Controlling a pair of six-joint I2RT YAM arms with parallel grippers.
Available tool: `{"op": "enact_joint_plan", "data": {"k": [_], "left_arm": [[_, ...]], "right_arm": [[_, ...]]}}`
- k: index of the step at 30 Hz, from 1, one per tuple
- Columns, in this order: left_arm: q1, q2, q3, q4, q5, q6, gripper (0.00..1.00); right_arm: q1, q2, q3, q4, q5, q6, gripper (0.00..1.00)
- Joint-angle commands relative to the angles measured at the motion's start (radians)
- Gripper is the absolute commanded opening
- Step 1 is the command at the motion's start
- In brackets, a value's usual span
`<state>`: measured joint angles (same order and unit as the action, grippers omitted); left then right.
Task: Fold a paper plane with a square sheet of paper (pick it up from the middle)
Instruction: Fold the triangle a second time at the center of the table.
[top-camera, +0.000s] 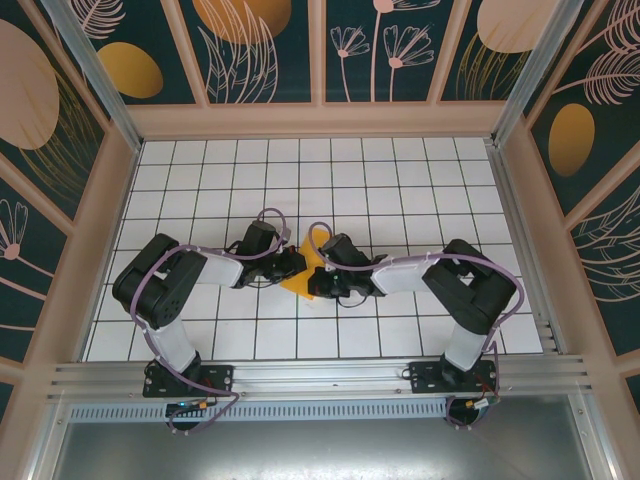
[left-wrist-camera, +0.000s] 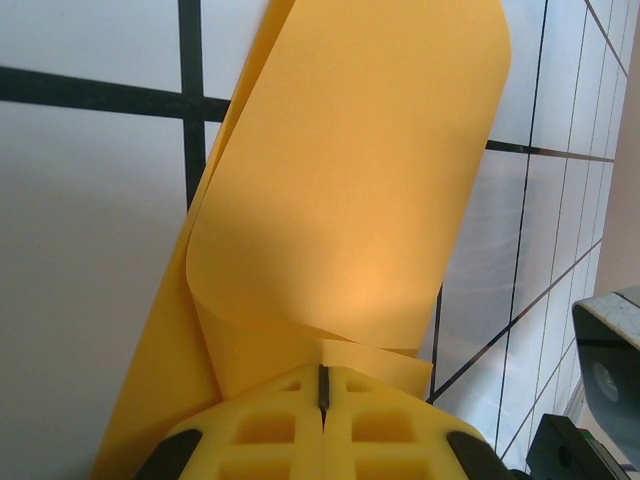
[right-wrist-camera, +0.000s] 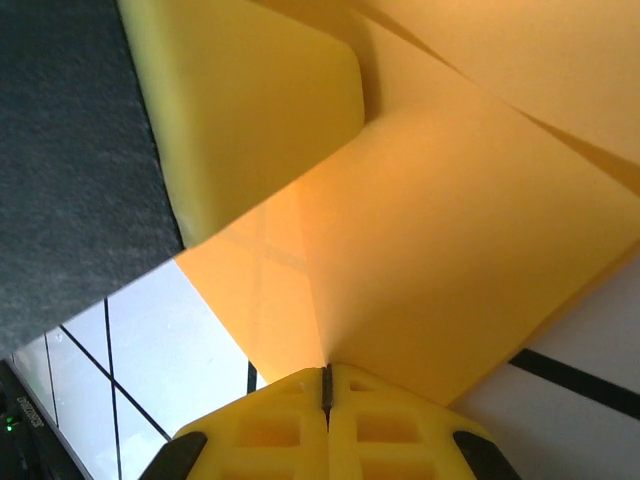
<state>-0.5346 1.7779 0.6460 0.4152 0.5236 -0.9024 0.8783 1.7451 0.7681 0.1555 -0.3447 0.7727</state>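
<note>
From above, most of the square sheet of paper (top-camera: 302, 274) is covered by the two wrists that meet over it. Only a small orange-yellow wedge shows between them, so its full outline and any creases cannot be read there. The left gripper (top-camera: 291, 266) comes in from the sheet's 9 o'clock and the right gripper (top-camera: 319, 272) from its 3 o'clock. Their fingertips are too small and too overlapped in this view to tell apart. The left wrist camera is clearer: the yellow fingers (left-wrist-camera: 270, 420) are pressed together with only a dark seam between them, pinching an edge of the paper. The paper curls up and over toward 12 o'clock in a loose roll, and its lower part runs out of frame at 7 o'clock. In the right wrist view that gripper's jaws are likewise closed on the paper. A fold line runs straight into the seam, and the sheet spreads toward 2 o'clock until the frame cuts it off. A thick yellow block (right-wrist-camera: 250, 100) and a blurred dark grey mass (right-wrist-camera: 70, 150) crowd the 10 o'clock corner, too close to identify surely. The paper is held just short of the middle of a white table (top-camera: 400, 180) ruled with a dark grid. The table is enclosed by dark teal walls (top-camera: 265, 80) printed with pale plants and orange ovals (top-camera: 130, 70). An aluminium rail (top-camera: 320, 378) carries both arm bases at 6 o'clock.
</note>
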Motion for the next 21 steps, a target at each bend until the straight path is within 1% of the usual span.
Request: {"op": "enact_joint_plan", "data": {"k": [1, 3, 11, 19, 21], "left_arm": [[0.004, 0.035, -0.017, -0.054, -0.022, 0.017, 0.00], [0.004, 0.035, -0.018, -0.055, -0.024, 0.017, 0.00], [0.004, 0.034, -0.020, -0.055, -0.025, 0.018, 0.00], [0.004, 0.029, -0.021, -0.054, -0.019, 0.020, 0.00], [0.004, 0.025, -0.023, -0.056, -0.020, 0.020, 0.00]], "right_arm": [[0.022, -0.012, -0.036, -0.075, -0.054, -0.008, 0.06], [0.027, -0.018, -0.039, -0.097, -0.042, -0.013, 0.06], [0.033, -0.043, -0.057, -0.132, -0.061, -0.037, 0.07], [0.031, -0.085, -0.037, -0.186, -0.012, -0.039, 0.07], [0.033, -0.116, -0.022, -0.170, -0.005, -0.026, 0.07]]}}
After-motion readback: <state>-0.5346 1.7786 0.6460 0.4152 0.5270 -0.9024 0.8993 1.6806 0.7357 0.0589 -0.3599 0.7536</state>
